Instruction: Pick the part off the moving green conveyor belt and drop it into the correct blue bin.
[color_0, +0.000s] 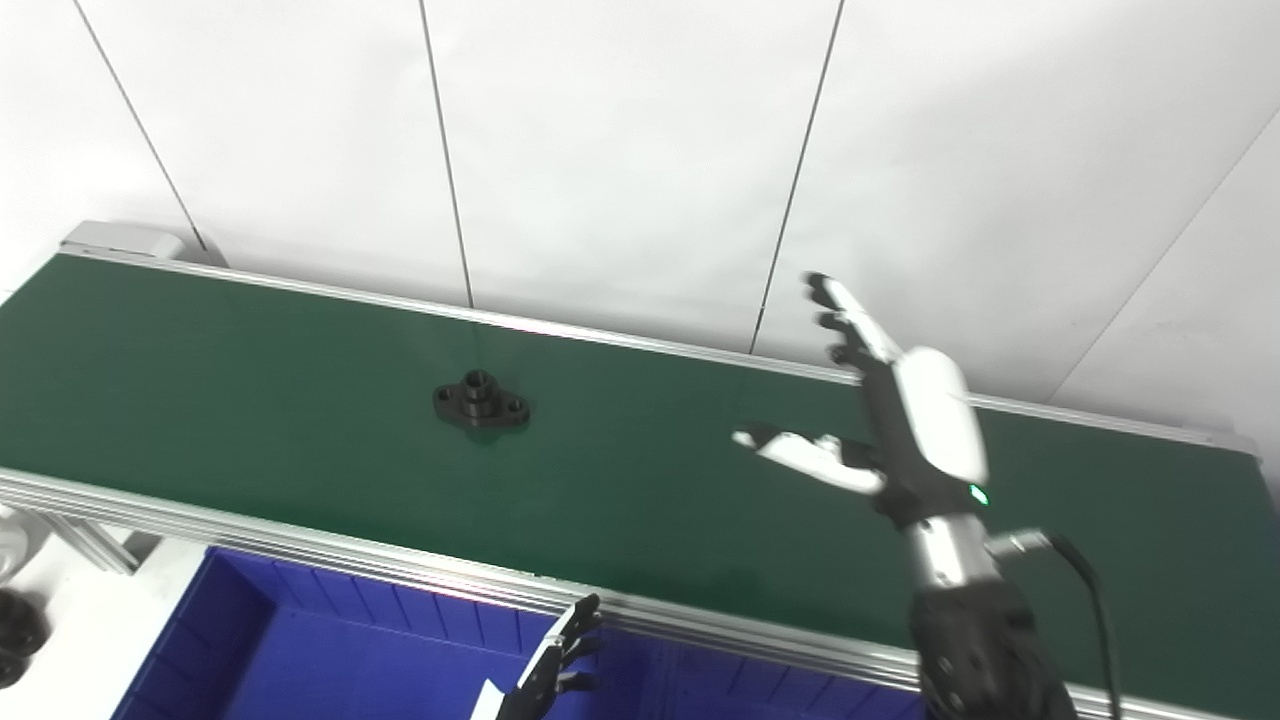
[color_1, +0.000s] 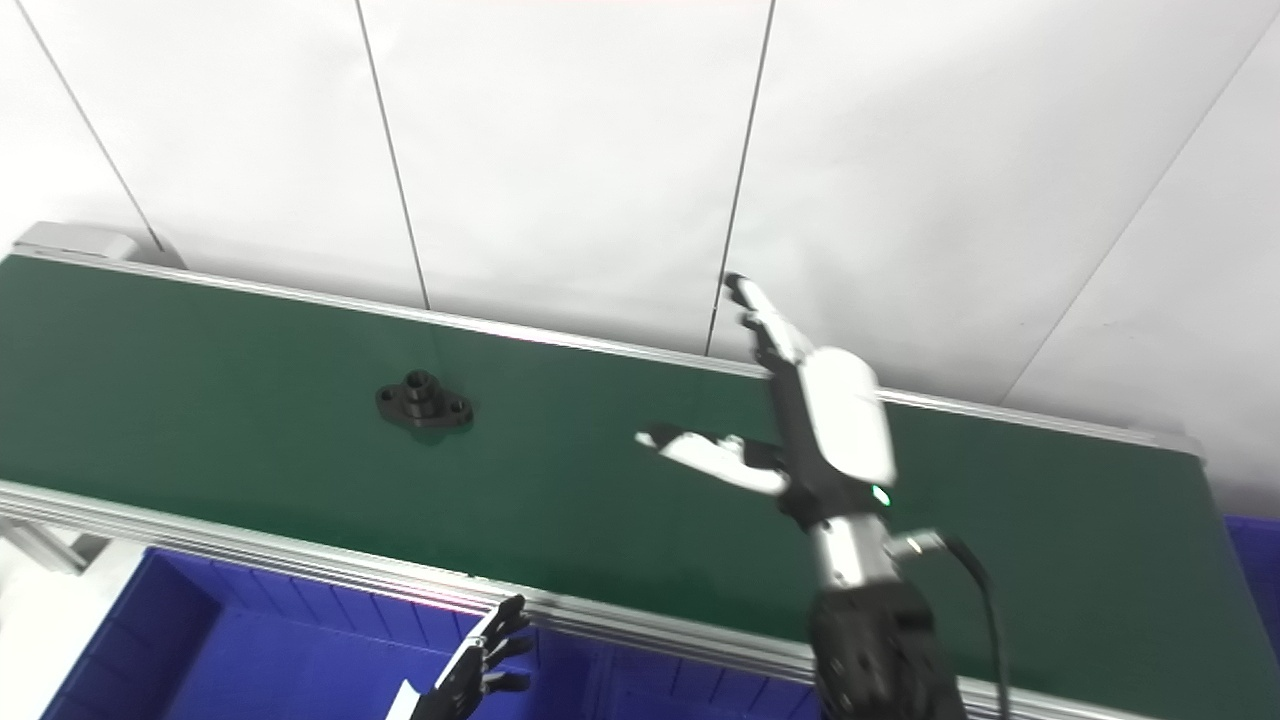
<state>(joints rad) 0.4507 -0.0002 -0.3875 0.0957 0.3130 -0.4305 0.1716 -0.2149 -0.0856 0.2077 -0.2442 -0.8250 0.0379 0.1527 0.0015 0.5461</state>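
A black flanged part (color_0: 481, 399) with a raised round boss lies on the green conveyor belt (color_0: 250, 380), left of centre; it also shows in the right eye view (color_1: 424, 401). My right hand (color_0: 890, 415) is open above the belt, well to the right of the part, fingers stretched up and thumb pointing left. My left hand (color_0: 553, 665) is low at the bottom edge, over the blue bin (color_0: 300, 650), fingers apart and empty. Only its fingers show.
The belt has aluminium rails (color_0: 300, 545) along its near and far sides. A white panelled wall (color_0: 620, 150) stands behind it. A second blue bin edge (color_1: 1255, 560) shows at the far right.
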